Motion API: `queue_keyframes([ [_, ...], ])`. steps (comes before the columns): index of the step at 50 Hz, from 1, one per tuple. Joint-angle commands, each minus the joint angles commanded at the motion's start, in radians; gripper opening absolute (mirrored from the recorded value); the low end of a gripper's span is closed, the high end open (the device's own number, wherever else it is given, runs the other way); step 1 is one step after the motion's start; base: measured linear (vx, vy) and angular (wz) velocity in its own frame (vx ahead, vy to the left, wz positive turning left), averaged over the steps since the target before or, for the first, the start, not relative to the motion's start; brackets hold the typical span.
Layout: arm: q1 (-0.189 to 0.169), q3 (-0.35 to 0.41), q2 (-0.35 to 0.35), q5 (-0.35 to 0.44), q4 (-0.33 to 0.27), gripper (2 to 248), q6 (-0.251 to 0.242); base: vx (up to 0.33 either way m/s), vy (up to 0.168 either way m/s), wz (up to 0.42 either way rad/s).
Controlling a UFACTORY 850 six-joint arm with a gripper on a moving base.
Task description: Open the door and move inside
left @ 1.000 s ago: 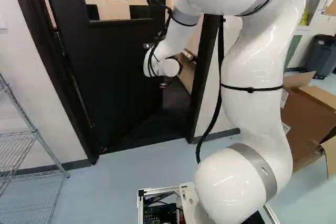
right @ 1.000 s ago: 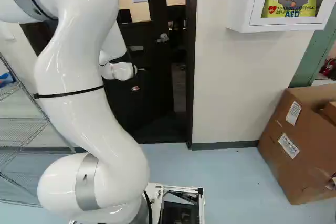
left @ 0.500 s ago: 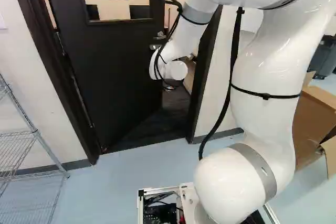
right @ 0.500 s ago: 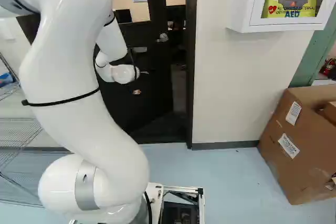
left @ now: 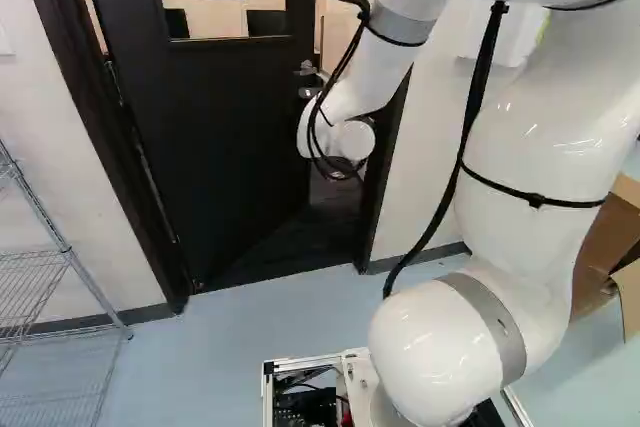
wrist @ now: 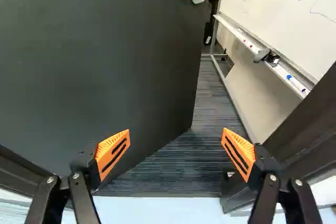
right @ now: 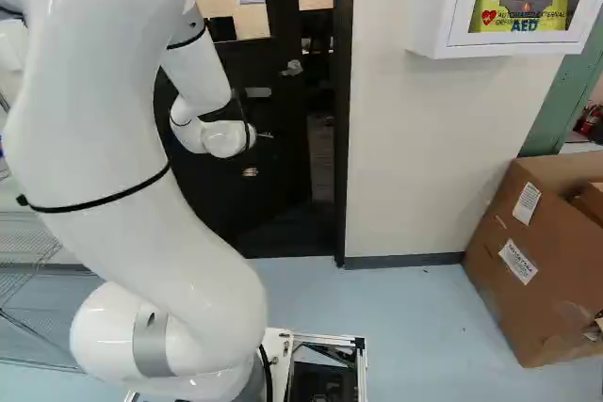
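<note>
The black windowed door [left: 215, 112] stands partly open; moving inside remains. The orange-padded black gripper [wrist: 176, 139] gapes wide, holding nothing.

The arm [left: 560, 147] was glossy white, all thick rounded tubes and bulging joints, with smooth grey bands [left: 495, 322] at the near joint and farther along. Thin black straps [left: 535, 200] circled it; one thick black cable [left: 478, 87] and several thinner cables [left: 350, 47] hung alongside it. The near base frame [left: 268, 397] was pale metal around dark electronics [left: 305, 407]. Black fingers [wrist: 84, 203] had silvery screws [wrist: 76, 176] and wedge-shaped orange pads [wrist: 106, 148], ribbed and dark-slotted
</note>
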Motion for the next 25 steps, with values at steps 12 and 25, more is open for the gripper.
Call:
queue_keyframes([
  [12, -0.032, 0.048, 0.045, 0.000, 0.000, 247, 0.000, 0.000, 0.000, 0.000],
  [25, -0.071, 0.094, 0.090, 0.000, -0.005, 247, 0.000, 0.000, 0.000, 0.000],
])
